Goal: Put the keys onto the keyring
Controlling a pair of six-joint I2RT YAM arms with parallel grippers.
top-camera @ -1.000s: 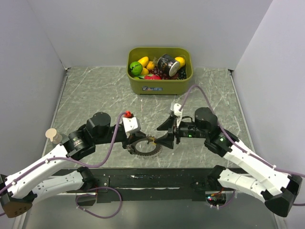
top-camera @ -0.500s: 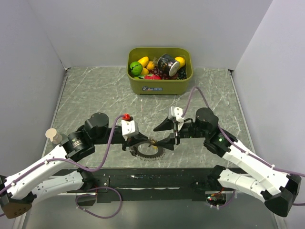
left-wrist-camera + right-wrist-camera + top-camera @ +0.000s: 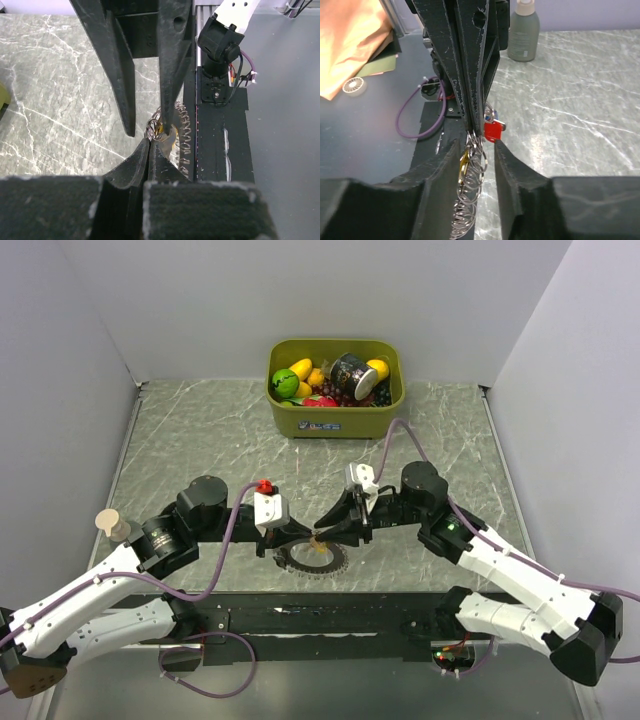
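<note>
Marble-veined tabletop [image 3: 180,440] carries a green bin [image 3: 385,412] well beyond both pincers, its white label [image 3: 323,425] too small to read. The left pincer [image 3: 148,146] is clamped tight on the keyring [image 3: 298,562]. The right pincer [image 3: 476,150] straddles the coils, jaws apart. A red key [image 3: 493,130] hangs at its tips, and a yellow key [image 3: 463,161] sits between them.

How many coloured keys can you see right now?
2. A red key hangs beside the left hand. A yellow key sits among the loops of the keyring, inside the right hand. More may be hidden behind the hands.
</note>
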